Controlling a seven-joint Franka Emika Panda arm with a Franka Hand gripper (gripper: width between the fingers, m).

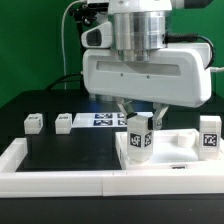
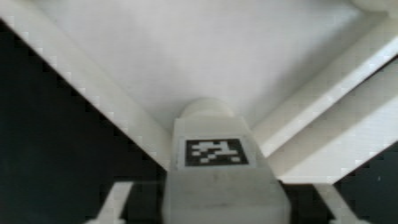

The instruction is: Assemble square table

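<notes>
Claw [image 1: 140, 122]: closed on the held leg, one finger against each side of its upper part, fingers pointing straight down.
Held leg [image 1: 139, 137]: upright between the fingers, tagged face turned toward the exterior camera, at the near-left corner of the square slab; cannot tell whether its base touches the slab.
Square slab [image 1: 180, 148]: lying flat on the exterior view's right of the table, just behind the border wall.
Right leg [image 1: 209, 136]: standing upright at the far right, beside the slab's right end, tag facing the camera, well apart from the claw.
Far-left leg [image 1: 33, 122]: resting on the black table at the exterior view's left, free of any grip.
Second leg [image 1: 63, 121]: near the far-left leg, between it and the marker board.
Marker board [image 1: 100, 120]: flat on the table behind the claw, partly hidden by the fingers.
Border wall [image 1: 60, 180]: low and white, running along the near edge and up the left side of the table.
Wrist view: held leg [image 2: 221, 185] in the middle, a tag on its side face, white surface below it and black table to either side.
</notes>
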